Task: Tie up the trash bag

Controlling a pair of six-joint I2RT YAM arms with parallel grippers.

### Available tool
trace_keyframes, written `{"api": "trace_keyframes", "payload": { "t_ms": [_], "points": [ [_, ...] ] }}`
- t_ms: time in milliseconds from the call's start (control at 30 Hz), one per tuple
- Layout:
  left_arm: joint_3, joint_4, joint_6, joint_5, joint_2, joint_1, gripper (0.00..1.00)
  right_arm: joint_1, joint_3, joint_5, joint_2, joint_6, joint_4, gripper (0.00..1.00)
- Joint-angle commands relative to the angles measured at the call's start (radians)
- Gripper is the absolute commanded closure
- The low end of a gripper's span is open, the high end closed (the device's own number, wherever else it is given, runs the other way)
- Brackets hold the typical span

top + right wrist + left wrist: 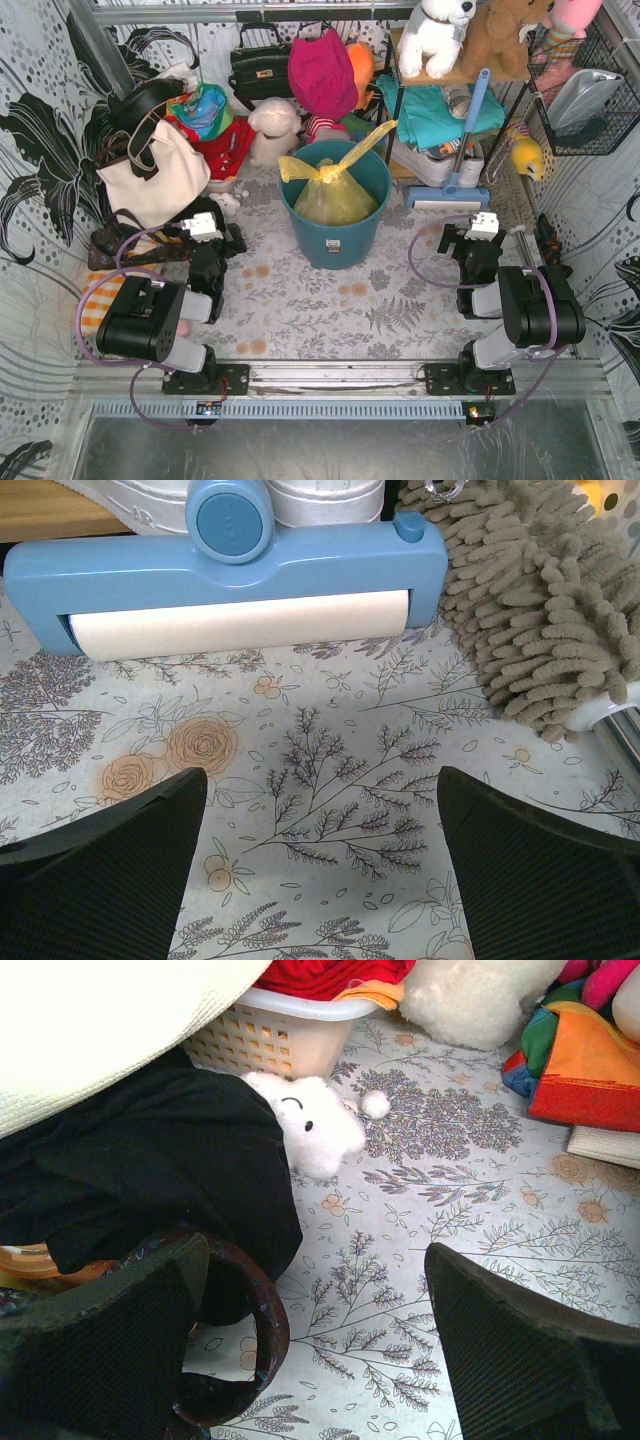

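The yellow-green trash bag (332,190) sits inside the round teal bin (338,236) at the middle back. Its top is gathered into a knot, with one tail sticking up to the right and one out to the left. My left gripper (222,232) rests low at the left, well short of the bin, open and empty (315,1335). My right gripper (468,232) rests low at the right of the bin, open and empty (320,865). The bag shows in neither wrist view.
A cream tote bag (152,172) with black straps and a dark ring handle (250,1335) lies beside the left gripper. A blue lint roller (230,585) and a beige mop head (540,610) lie ahead of the right gripper. Plush toys and bags line the back.
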Motion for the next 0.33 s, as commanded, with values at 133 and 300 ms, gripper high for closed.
{"api": "trace_keyframes", "payload": {
  "t_ms": [133,300],
  "points": [
    [0.017,0.051,-0.003,0.003,0.007,0.007,0.02,-0.005,-0.007,0.01,0.003,0.012,0.046,0.03],
    [0.019,0.041,-0.006,0.013,0.005,0.01,0.02,-0.005,-0.008,0.01,0.003,0.011,0.046,0.03]
  ]
}}
